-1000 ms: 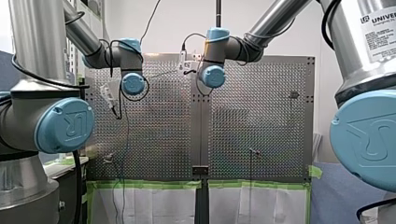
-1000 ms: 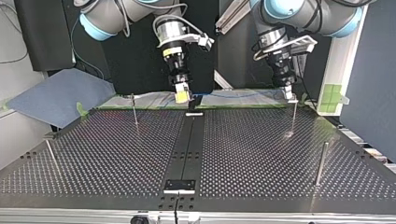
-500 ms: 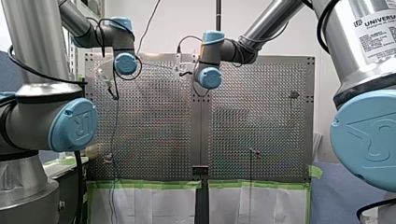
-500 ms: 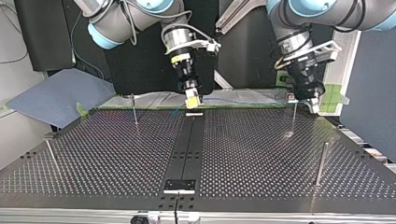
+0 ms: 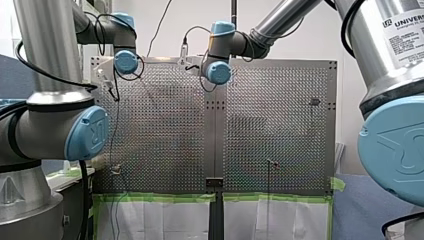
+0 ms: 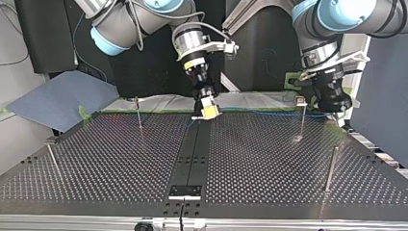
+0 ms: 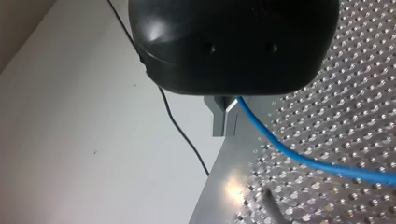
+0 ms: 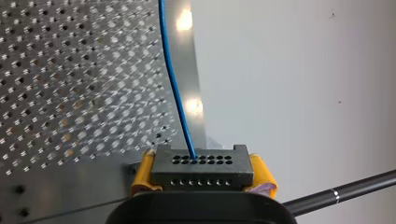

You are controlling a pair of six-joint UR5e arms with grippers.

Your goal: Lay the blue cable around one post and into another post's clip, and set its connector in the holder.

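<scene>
In the top view my right gripper (image 6: 208, 111), with yellow pads, hangs low over the table's far middle, shut on the black connector (image 8: 201, 171). The blue cable (image 6: 260, 112) runs from it, nearly taut, to the view's right. There my left gripper (image 6: 338, 106) holds it just beyond the thin clip post (image 6: 301, 115). The left wrist view shows my left gripper (image 7: 225, 126) with its metal fingers shut on the blue cable (image 7: 303, 158) near the table's edge. Yellow pads (image 8: 142, 171) clamp the connector in the right wrist view, where the cable (image 8: 175, 84) leaves it forward.
More thin posts stand at the top view's far left (image 6: 138, 113), near left (image 6: 54, 161) and near right (image 6: 331, 168). A small black bracket (image 6: 184, 191) sits on the centre strip near the front edge, another pale one (image 6: 199, 117) under my right gripper.
In the top view both grippers have moved to the right. My left gripper has passed the clip post toward the table's edge, and the cable now stretches between them.
</scene>
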